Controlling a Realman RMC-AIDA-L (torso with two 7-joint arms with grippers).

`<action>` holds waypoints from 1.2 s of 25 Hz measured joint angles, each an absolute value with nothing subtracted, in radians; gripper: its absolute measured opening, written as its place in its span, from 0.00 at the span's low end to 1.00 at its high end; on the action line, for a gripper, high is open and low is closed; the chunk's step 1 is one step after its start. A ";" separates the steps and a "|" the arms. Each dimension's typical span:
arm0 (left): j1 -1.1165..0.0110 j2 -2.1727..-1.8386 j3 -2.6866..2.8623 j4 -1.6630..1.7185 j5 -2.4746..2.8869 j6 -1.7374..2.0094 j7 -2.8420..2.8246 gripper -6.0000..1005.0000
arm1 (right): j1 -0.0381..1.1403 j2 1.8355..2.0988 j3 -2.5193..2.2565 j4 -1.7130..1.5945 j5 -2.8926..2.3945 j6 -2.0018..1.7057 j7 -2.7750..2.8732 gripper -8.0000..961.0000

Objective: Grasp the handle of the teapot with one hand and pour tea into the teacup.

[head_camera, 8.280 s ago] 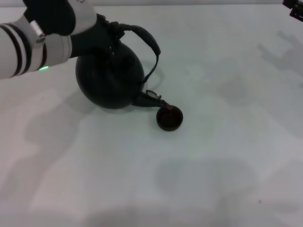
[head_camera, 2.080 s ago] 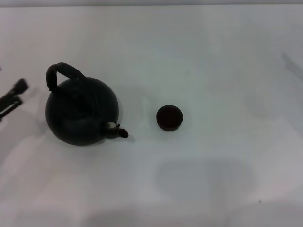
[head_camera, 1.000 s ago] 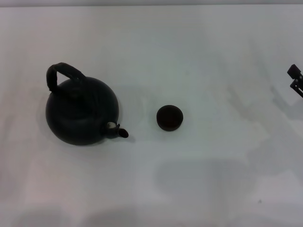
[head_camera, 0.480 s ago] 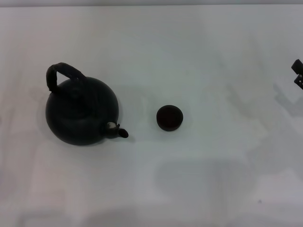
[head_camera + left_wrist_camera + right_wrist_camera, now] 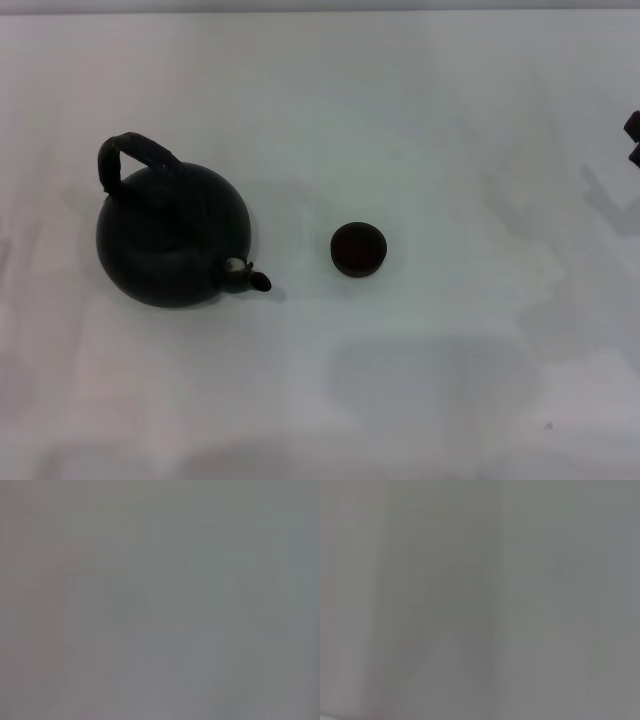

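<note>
The matte-black teapot point(image 5: 172, 235) stands upright on the white table at the left of the head view. Its thick dark handle point(image 5: 130, 155) arches over the far left side, and its short spout point(image 5: 255, 281) points toward the teacup point(image 5: 358, 249). The small dark round teacup stands a short gap to the right of the spout. Nothing holds the teapot. Only a dark tip of my right gripper point(image 5: 633, 140) shows at the far right edge, well away from both. My left gripper is out of view. Both wrist views show only plain grey surface.
The white table point(image 5: 420, 380) spreads around the teapot and teacup. Soft shadows lie on it at the front middle and at the right. No other objects show.
The teapot, earlier tilted over the teacup in my left gripper, now stands upright and free at the left. The left arm has left the view. The right gripper tip has moved down and toward the right edge.
</note>
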State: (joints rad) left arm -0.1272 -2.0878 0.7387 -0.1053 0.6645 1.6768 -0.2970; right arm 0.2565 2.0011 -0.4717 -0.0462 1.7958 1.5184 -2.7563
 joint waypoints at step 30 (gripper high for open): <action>-0.176 -2.082 0.738 -0.109 0.630 1.638 -0.246 0.83 | 0.273 2.005 -0.412 -0.016 1.807 1.509 -2.847 0.90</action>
State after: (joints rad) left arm -0.1763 -2.0818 0.7377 -0.1088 0.6302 1.6385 -0.2460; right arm 0.2730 2.0049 -0.4122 -0.0156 1.8075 1.5090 -2.8470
